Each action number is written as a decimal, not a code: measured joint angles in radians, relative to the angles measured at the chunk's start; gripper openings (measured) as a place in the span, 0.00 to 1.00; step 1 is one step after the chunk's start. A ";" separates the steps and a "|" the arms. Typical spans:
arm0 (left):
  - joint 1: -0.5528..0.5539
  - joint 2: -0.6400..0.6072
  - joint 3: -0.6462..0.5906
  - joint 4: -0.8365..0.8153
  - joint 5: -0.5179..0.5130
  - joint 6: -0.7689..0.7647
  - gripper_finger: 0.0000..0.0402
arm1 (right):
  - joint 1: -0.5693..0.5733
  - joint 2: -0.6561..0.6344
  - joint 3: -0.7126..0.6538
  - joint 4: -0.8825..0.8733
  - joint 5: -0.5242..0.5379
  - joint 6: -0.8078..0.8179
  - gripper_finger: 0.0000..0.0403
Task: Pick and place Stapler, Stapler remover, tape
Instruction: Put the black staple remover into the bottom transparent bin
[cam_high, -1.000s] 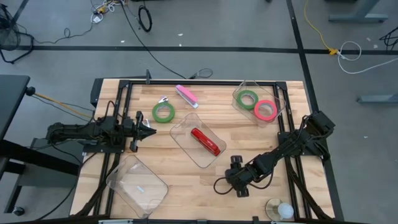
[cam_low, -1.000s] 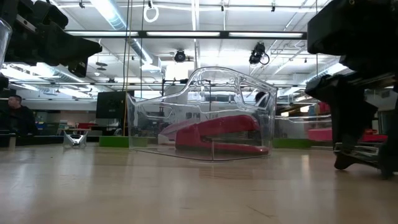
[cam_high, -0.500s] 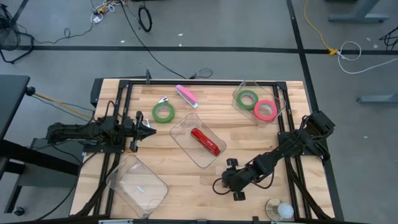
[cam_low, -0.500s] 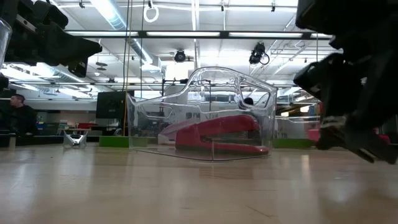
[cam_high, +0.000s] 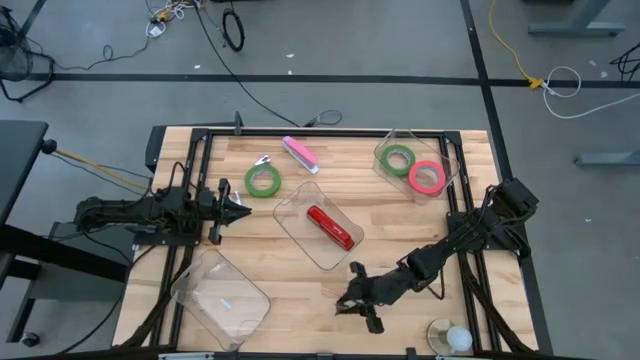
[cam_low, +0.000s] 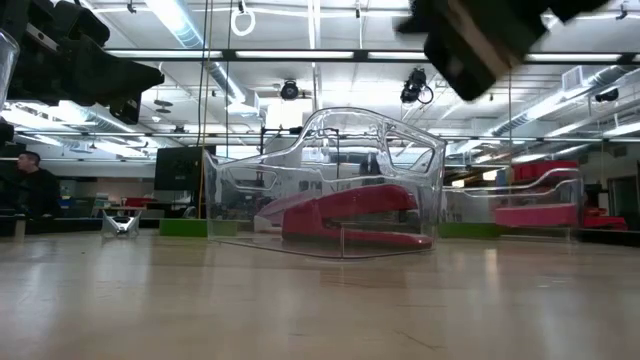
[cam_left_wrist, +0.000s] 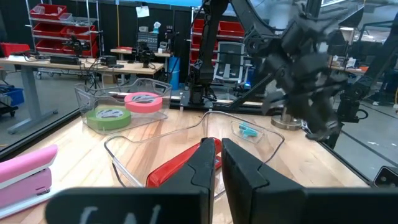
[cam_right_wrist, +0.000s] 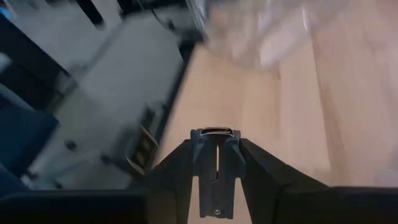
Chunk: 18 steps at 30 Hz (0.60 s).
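A red stapler (cam_high: 333, 228) lies in a clear tray (cam_high: 290, 205) at the table's middle; it also shows in the low view (cam_low: 350, 215). A pink stapler (cam_high: 300, 153) and a small staple remover (cam_high: 263, 160) lie on the table at the far side. One green tape ring (cam_high: 263, 181) lies flat on the table. A second green ring (cam_high: 399, 158) and a red-pink ring (cam_high: 427, 177) lie in a clear tray (cam_high: 452, 150) at the far right. My left gripper (cam_high: 243, 211) is shut, left of the stapler tray. My right gripper (cam_high: 352, 300) is part open and empty, above the table near its front edge.
An empty clear tray (cam_high: 220, 292) lies at the near left. A round white thing (cam_high: 450, 337) sits at the near right corner. Black rails (cam_high: 200, 150) run along the table's sides. Bare wood lies between the two near trays.
My right gripper has risen from the table top and gone toward the table's left and near edge, turning as it went. It has partly closed. Nothing else has moved.
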 joint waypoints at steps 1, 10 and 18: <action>0.000 0.000 0.000 0.000 0.000 0.000 0.07 | -0.004 -0.008 0.000 0.031 0.000 0.000 0.29; 0.000 0.000 0.000 0.000 0.000 0.000 0.07 | -0.087 -0.186 0.001 0.158 0.003 -0.036 0.29; 0.000 0.000 0.000 0.000 0.000 0.000 0.07 | -0.208 -0.366 0.001 0.156 0.040 -0.115 0.29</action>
